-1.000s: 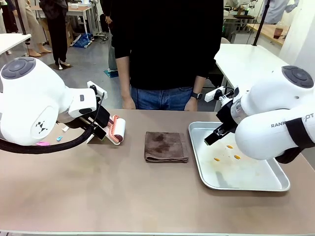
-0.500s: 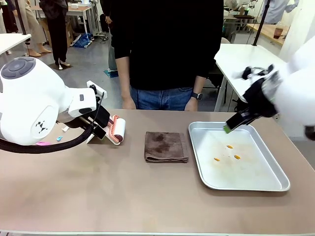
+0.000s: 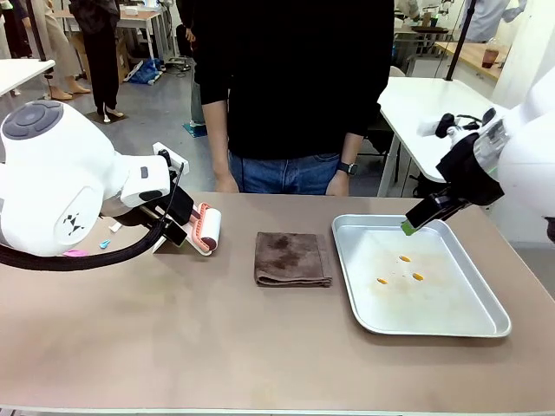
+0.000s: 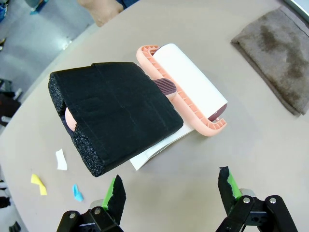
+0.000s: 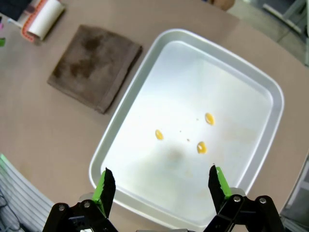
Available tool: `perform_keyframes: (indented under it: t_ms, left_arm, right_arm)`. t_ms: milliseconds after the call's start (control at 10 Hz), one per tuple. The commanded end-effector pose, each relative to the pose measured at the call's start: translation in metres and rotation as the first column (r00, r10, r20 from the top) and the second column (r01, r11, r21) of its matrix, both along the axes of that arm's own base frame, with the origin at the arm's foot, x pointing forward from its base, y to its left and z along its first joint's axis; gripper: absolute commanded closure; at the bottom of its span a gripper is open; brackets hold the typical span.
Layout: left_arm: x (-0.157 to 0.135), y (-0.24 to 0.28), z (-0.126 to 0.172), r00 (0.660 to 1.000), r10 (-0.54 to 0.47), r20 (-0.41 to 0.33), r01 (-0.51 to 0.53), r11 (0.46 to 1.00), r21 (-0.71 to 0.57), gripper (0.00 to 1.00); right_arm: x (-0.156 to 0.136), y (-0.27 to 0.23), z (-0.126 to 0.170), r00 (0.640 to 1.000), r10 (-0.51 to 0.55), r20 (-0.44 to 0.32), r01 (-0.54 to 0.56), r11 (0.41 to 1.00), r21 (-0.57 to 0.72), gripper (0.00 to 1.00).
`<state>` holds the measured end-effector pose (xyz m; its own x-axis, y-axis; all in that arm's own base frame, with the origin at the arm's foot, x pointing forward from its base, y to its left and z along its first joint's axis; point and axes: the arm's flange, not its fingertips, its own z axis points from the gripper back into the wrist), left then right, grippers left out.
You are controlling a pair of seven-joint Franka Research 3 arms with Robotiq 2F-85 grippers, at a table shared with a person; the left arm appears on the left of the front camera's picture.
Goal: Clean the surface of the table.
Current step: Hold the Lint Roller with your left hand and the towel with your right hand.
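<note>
The taupe-brown matte surface (image 3: 217, 347) is stretching across the whole foreground and carrying every item. The left gripper (image 4: 170, 186) is hovering low over its left end, fingers standing fully apart and holding nothing. Directly ahead of those fingers the salmon-framed white lint roller (image 4: 188, 89) is propped on a white stand. Its black foam-wrapped handle (image 4: 116, 116) is sitting nearest the fingers, and the roll's long axis is running slantwise across the left wrist view. Small coloured paper scraps (image 4: 61, 159) are lying on the surface just beside the handle. The left arm is judged the nearer one to the roller, its wrist pitching downward. The right gripper (image 5: 160, 178) is hanging above the silver metal tray (image 3: 434, 303), fingers likewise apart and empty, pointing down at three yellow crumbs (image 5: 201, 147). The folded brown cloth (image 3: 292, 258) is lying between roller and tray, apart from both grippers
</note>
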<state>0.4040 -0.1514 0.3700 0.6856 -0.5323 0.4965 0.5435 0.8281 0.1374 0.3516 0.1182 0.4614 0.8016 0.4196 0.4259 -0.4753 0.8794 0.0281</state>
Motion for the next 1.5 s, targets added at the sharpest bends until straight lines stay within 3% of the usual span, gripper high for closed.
perform_keyframes:
  t_ms: [0,900,1300,1400]
  left_arm:
    - [0.0,0.0,0.0,1.0,0.0,-0.003,0.0,1.0,-0.003,0.0]
    - [0.0,0.0,0.0,1.0,0.0,0.0,0.0,1.0,0.0,0.0]
    - [-0.06,0.077,0.087,0.995,-0.102,-0.01,0.097,0.967,-0.235,0.0]
    - [-0.084,0.097,0.108,0.987,-0.159,-0.001,0.154,0.958,-0.244,0.0]
  right_arm:
    - [0.004,0.002,-0.001,1.0,0.007,0.015,-0.007,1.0,0.018,0.0]
    - [0.001,0.002,-0.002,1.0,0.002,-0.002,-0.002,1.0,-0.002,0.0]
    - [-0.008,-0.03,0.038,1.0,-0.001,-0.029,0.006,0.981,0.196,0.0]
    - [-0.013,-0.047,0.05,0.996,0.017,-0.093,0.008,0.965,0.262,0.0]
